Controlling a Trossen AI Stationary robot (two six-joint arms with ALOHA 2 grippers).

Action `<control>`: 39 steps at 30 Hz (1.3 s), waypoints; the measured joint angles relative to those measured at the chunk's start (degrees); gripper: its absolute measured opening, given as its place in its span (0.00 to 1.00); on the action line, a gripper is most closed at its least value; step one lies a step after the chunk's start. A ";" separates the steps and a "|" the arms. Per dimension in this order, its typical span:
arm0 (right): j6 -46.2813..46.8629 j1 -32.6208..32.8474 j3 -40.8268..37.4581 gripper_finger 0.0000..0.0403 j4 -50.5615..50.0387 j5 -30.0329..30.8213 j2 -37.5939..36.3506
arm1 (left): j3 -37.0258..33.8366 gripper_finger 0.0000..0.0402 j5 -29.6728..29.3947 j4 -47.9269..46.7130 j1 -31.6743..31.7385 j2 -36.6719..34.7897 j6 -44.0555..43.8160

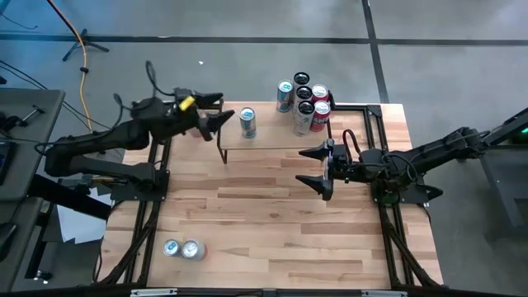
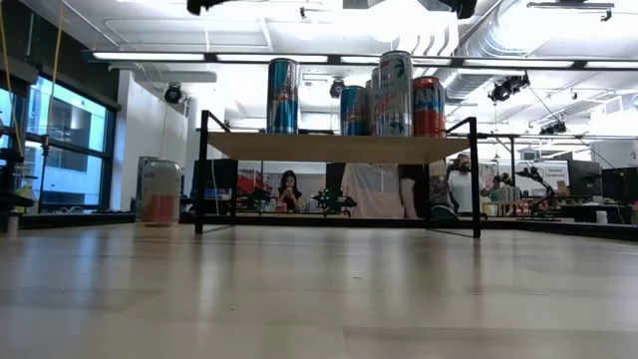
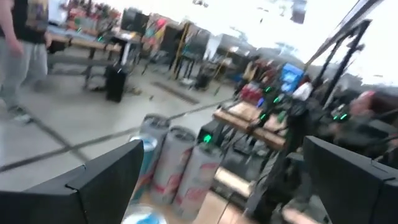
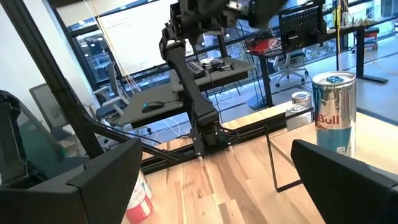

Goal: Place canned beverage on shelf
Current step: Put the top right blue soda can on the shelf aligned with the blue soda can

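Observation:
The shelf stands at the table's far middle; the low view shows its light plank top on thin black legs. A blue and silver can stands upright on its left end, also showing in the low view and the right wrist view. Several more cans stand in a cluster at its far right end. My left gripper is open and empty, just left of the blue can. My right gripper is open and empty over the table, in front of the shelf's right end.
Two cans stand upright near the table's front left corner. One white and red can also shows in the right wrist view. The tabletop in front of the shelf is bare wood. People stand in the room behind.

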 joint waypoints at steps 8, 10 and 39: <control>2.05 -0.02 0.00 0.99 3.41 -1.29 0.02 | 2.15 0.91 16.25 0.43 10.43 2.35 7.12; 3.69 -0.02 0.00 0.99 8.55 -3.63 0.00 | 4.28 0.87 24.16 -1.06 14.52 4.24 9.99; 2.71 0.15 0.00 0.99 24.04 -4.99 0.00 | -15.82 0.00 20.13 5.62 18.21 2.21 11.47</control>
